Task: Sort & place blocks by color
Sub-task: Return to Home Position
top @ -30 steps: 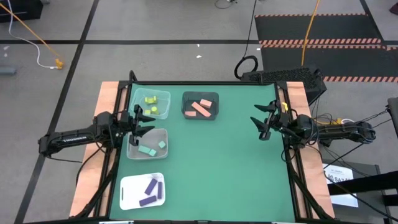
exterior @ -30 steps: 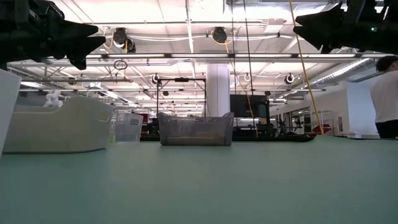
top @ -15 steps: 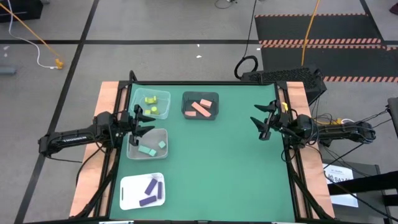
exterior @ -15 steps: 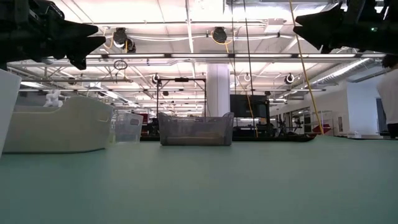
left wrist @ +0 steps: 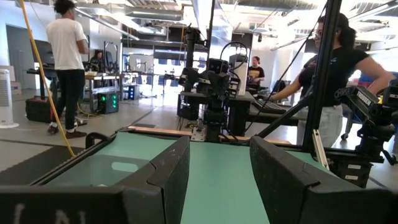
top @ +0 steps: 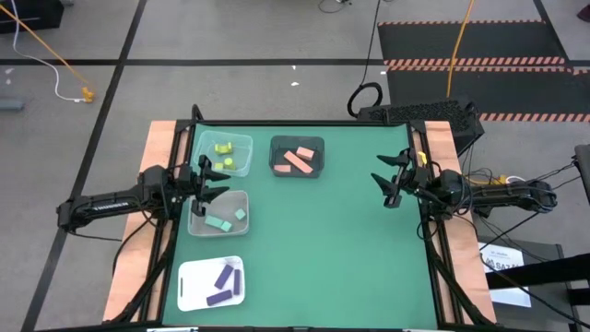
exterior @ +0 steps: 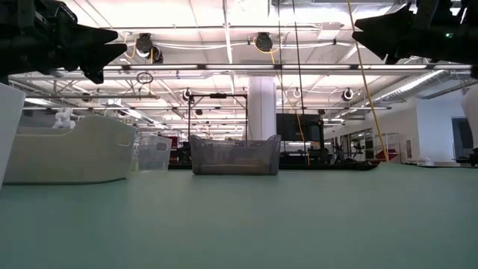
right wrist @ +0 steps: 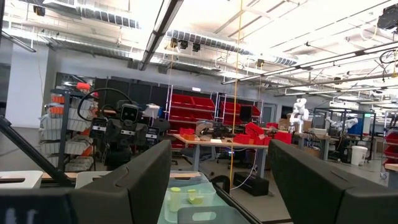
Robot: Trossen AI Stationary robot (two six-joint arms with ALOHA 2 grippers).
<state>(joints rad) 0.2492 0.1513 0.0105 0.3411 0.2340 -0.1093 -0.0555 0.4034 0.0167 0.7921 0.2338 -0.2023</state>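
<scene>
Left gripper (top: 219, 182) and right gripper (top: 383, 180) hang wide and empty at the tabletop's (top: 332, 240) side edges; the blocks (top: 297, 161) look light, stiff, best pinched across flat faces.

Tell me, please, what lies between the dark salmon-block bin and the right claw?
Bare green tabletop alone separates dark bin and right claw, per the high view.
</scene>
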